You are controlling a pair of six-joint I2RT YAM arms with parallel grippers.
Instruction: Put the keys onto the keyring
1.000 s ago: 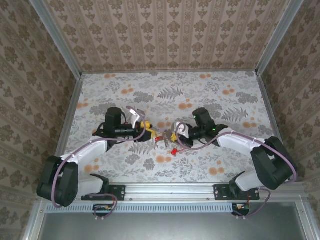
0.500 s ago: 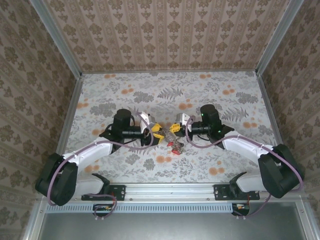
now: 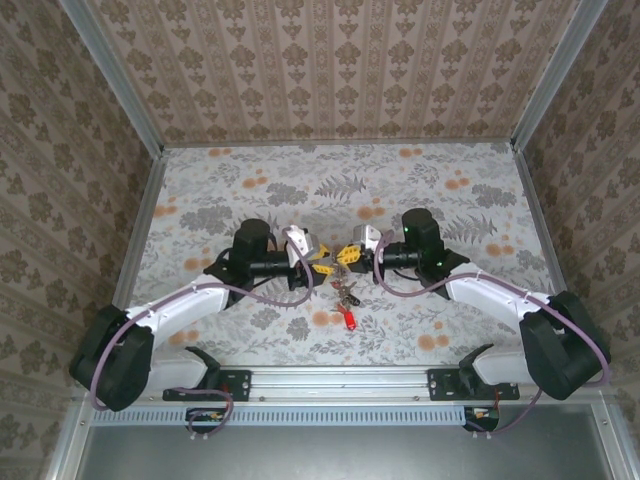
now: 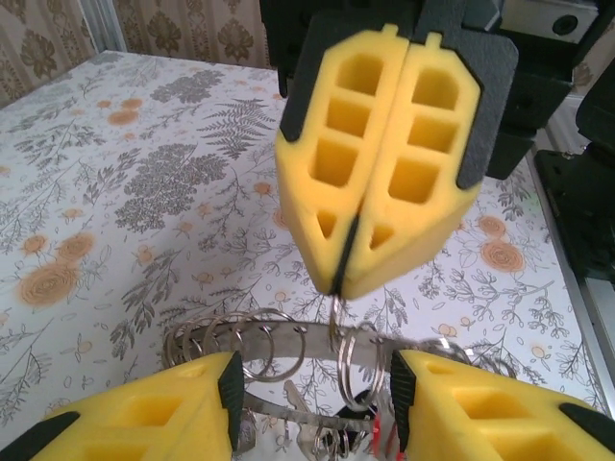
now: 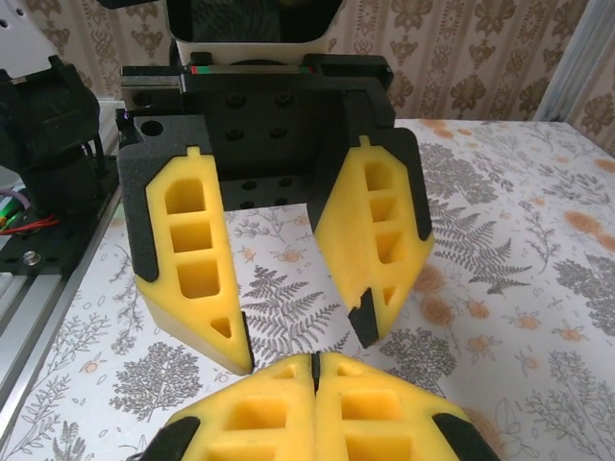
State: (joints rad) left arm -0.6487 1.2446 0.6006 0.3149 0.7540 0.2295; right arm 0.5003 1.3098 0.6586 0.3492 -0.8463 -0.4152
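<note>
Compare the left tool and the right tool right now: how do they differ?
The left tool has its fingers apart; the right tool has them pressed together. The left tool holds nothing, straddling the keyring; the right tool pinches it. Both have yellow fingers and face each other.

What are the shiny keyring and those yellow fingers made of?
The keyring looks like bare metal: it is thin and silvery-grey, and it glints with bright highlights. The yellow fingers look like matte plastic, maybe rubbery. They are dull with moulded hollow pockets, and I can't tell if they are hard or soft.
</note>
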